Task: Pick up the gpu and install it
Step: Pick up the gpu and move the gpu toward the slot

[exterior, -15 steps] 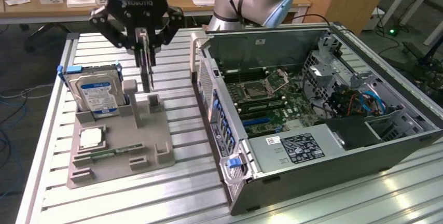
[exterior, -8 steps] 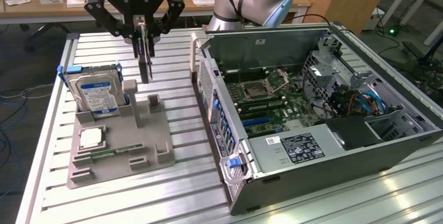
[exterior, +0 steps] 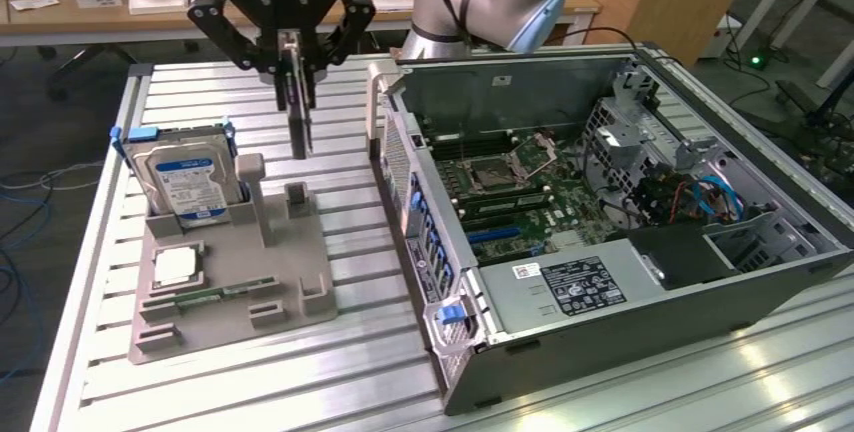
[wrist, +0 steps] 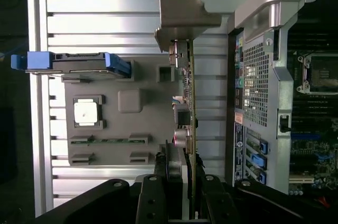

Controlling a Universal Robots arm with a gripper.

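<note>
Where the gripper (exterior: 296, 77) is hanging: over the slatted metal table (exterior: 347, 372), above the grey fixture (exterior: 287, 252), towards the exterior view's left of the open computer case (exterior: 420, 242)
Gripper state: its fingers (wrist: 171, 160) are pressing in narrowly on the gpu (exterior: 299, 122), one on each flat face
Gpu position: it is hanging upright and edge-on below the gripper, clear of the fixture and apart from the case
Exterior view is giving: the gpu's height above the fixture, and the case interior lying open with its motherboard facing up
Wrist view is giving: the gpu (wrist: 186, 102) running as a thin line away from the gripper (wrist: 185, 166), ending in a silver metal bracket (wrist: 182, 12), and lying beside the perforated wall of the case (wrist: 259, 76)
Hard drive (exterior: 187, 177): standing upright in the fixture, its blue label showing in the exterior view and its blue side rails (wrist: 79, 61) showing in the wrist view
Other parts in the fixture (wrist: 142, 129): a square processor (wrist: 85, 112) is lying flat in its recess, and a slim green memory stick (wrist: 108, 140) is standing on its long edge in its holders
</note>
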